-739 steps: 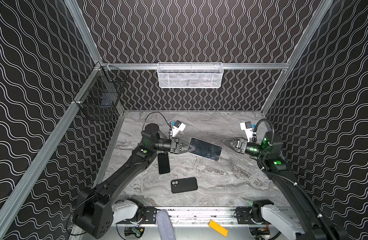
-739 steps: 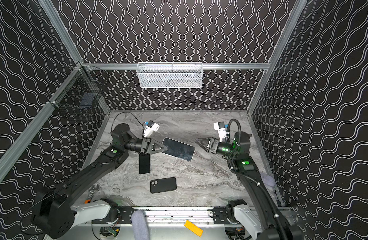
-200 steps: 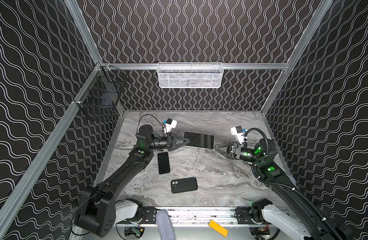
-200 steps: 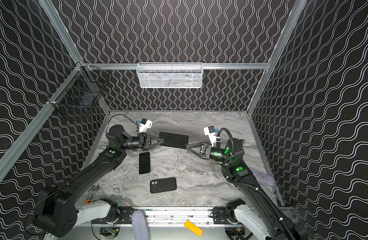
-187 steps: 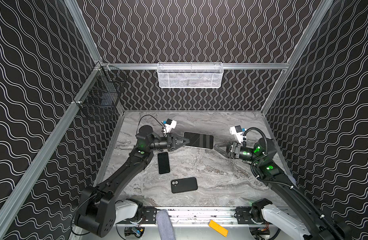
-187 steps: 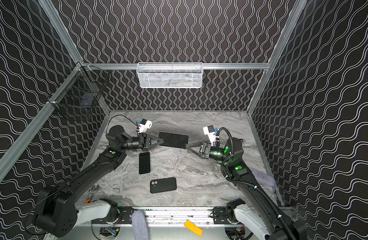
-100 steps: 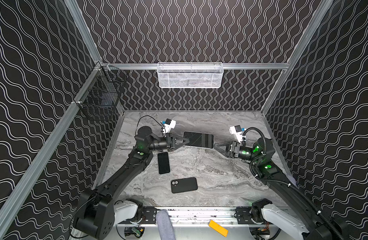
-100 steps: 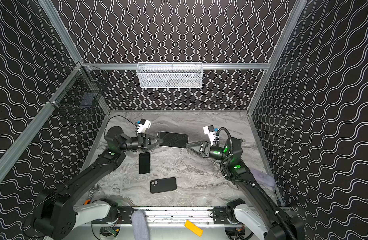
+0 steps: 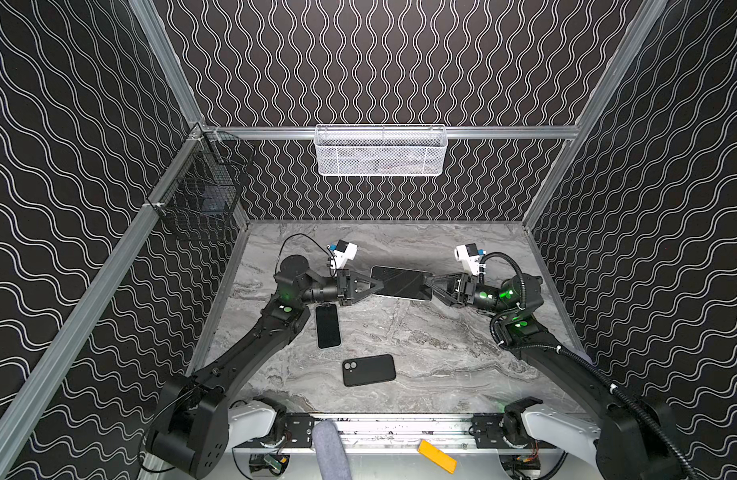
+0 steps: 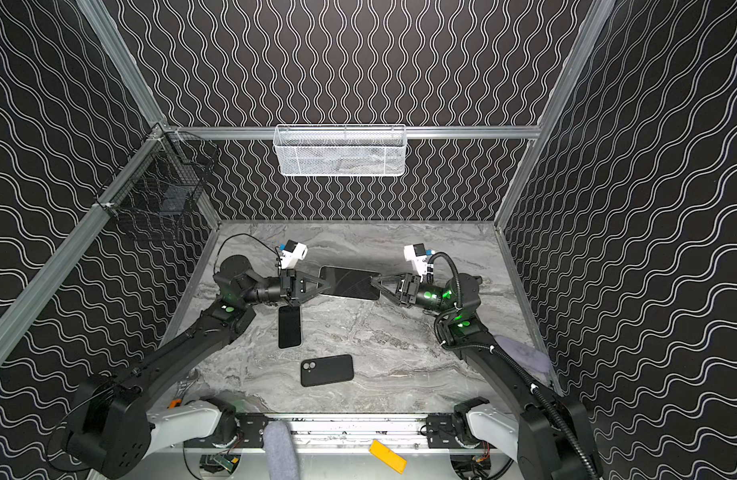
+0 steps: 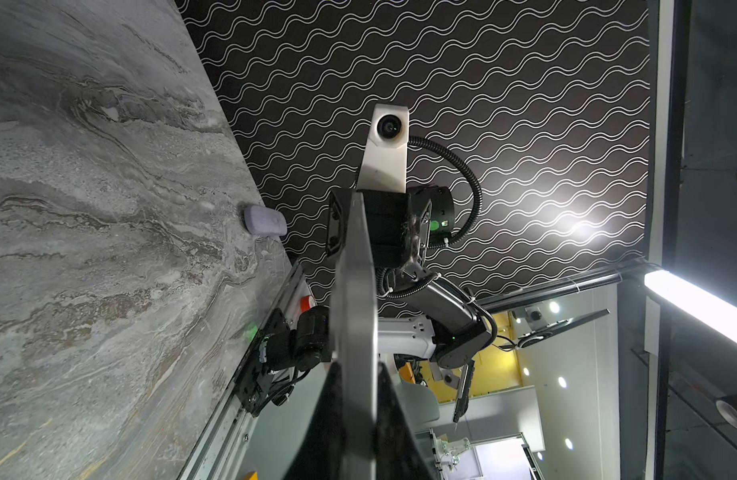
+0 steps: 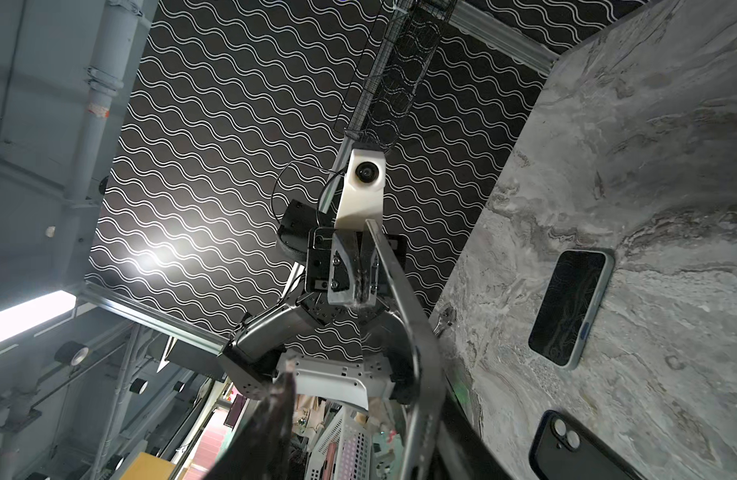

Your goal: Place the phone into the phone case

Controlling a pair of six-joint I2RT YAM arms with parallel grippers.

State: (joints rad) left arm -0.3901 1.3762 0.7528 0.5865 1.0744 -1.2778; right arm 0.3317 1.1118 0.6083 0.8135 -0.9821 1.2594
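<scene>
A small black phone (image 9: pixel 328 326) lies screen up on the marble table (image 9: pixel 441 353), just in front of my left wrist. The black phone case (image 9: pixel 369 370), with a camera cut-out, lies flat nearer the front; both also show in the right wrist view, the phone (image 12: pixel 570 307) and the case (image 12: pixel 566 446). My left gripper (image 9: pixel 377 284) is shut on the left end of a larger dark flat slab (image 9: pixel 401 282) held above the table. My right gripper (image 9: pixel 428 282) is open around the slab's right end; one finger lies along the slab (image 12: pixel 404 299) and the other stands apart.
A white mesh basket (image 9: pixel 381 151) hangs on the back wall and a black wire basket (image 9: pixel 200 199) on the left wall. A lilac cloth (image 10: pixel 520 353) lies by the right wall. An orange piece (image 9: pixel 436 456) sits below the front rail.
My right gripper has moved left onto the slab's right end and its jaws have narrowed. The left gripper keeps the slab almost still.
</scene>
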